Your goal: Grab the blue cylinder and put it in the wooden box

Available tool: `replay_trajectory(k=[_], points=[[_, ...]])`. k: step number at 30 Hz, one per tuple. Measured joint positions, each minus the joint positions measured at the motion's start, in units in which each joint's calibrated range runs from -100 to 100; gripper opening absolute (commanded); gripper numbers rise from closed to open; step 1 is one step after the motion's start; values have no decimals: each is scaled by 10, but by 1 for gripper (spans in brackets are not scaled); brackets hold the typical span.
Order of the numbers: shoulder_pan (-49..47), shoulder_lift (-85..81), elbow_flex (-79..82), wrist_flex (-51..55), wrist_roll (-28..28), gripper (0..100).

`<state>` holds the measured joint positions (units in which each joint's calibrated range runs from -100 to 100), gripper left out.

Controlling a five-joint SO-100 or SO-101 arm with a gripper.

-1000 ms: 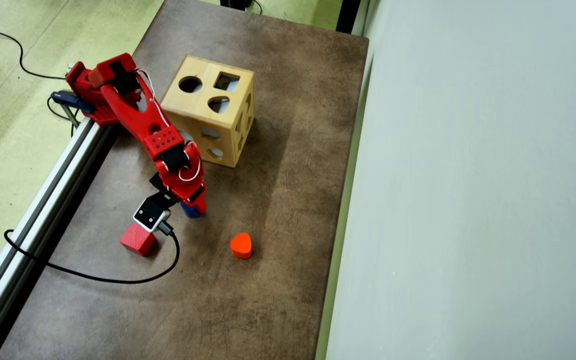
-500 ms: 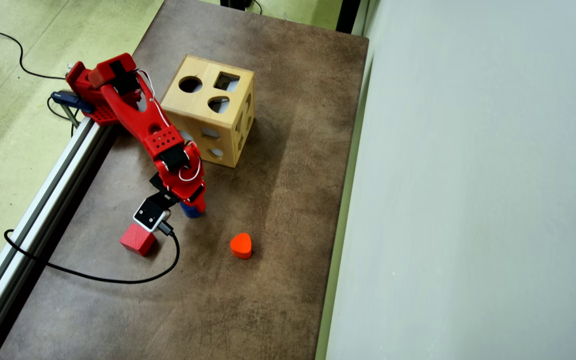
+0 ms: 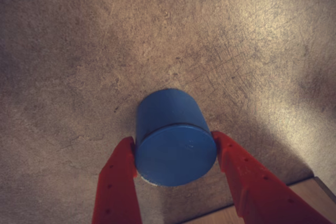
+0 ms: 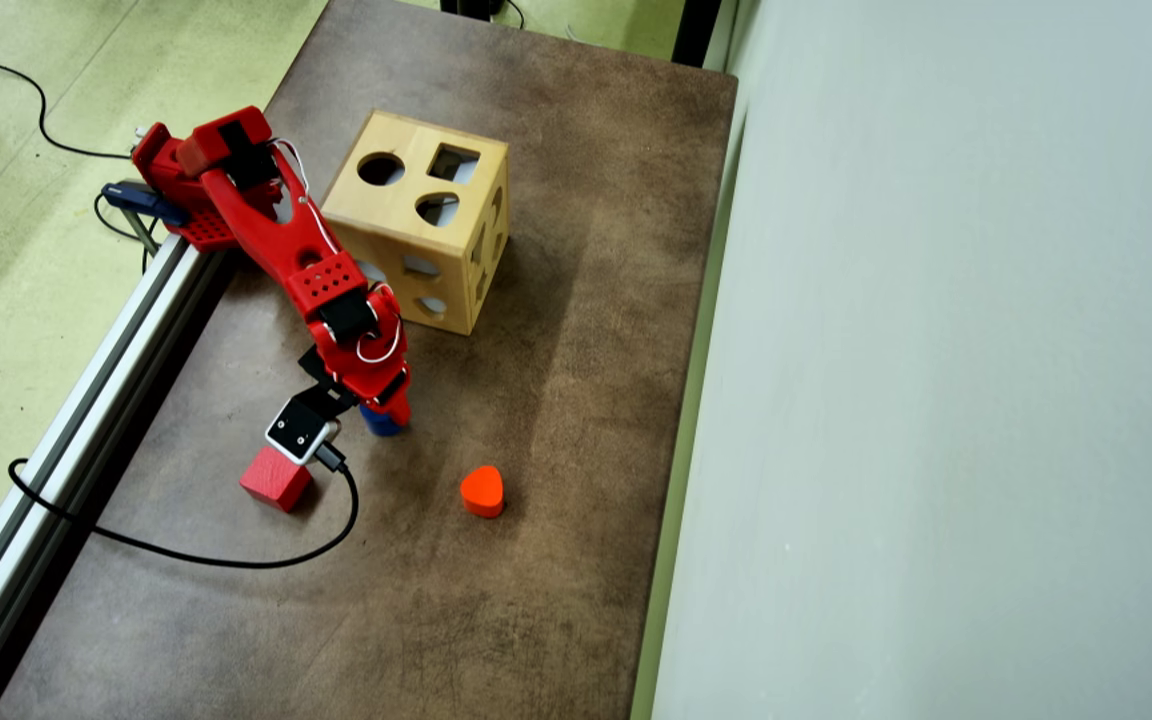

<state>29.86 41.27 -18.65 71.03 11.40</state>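
Note:
In the wrist view the blue cylinder (image 3: pixel 176 140) fills the centre, its flat round top facing the camera. My gripper (image 3: pixel 173 141) is shut on it, with one red finger (image 3: pixel 118 182) against its left side and the other against its right. In the overhead view only a sliver of the blue cylinder (image 4: pixel 376 423) shows under the red gripper (image 4: pixel 388 410), mid-table. The wooden box (image 4: pixel 416 220), with round, square and heart-like holes, stands beyond the gripper, close to the arm's base.
A red cube (image 4: pixel 276 478) lies just left of the gripper, beside the wrist camera and its black cable (image 4: pixel 236 558). An orange-red heart block (image 4: pixel 482 491) lies to the right. An aluminium rail (image 4: pixel 66 430) runs along the table's left edge.
Hardly anything differs. The wrist and the blue cylinder have stayed where they were.

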Motion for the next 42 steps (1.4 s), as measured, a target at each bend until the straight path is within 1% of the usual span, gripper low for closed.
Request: replay_trajectory(k=[10, 14, 19, 22, 31, 34, 39, 42], points=[[0, -58, 0, 5, -1, 11], [0, -92, 1, 42, -1, 11], [0, -166, 1, 108, -1, 11], [0, -217, 1, 131, -1, 11], [-6, -358, 1, 142, -1, 11], [-29, -393, 1, 163, -1, 11], [-101, -432, 1, 216, -1, 11], [-136, -454, 1, 225, -1, 11]])
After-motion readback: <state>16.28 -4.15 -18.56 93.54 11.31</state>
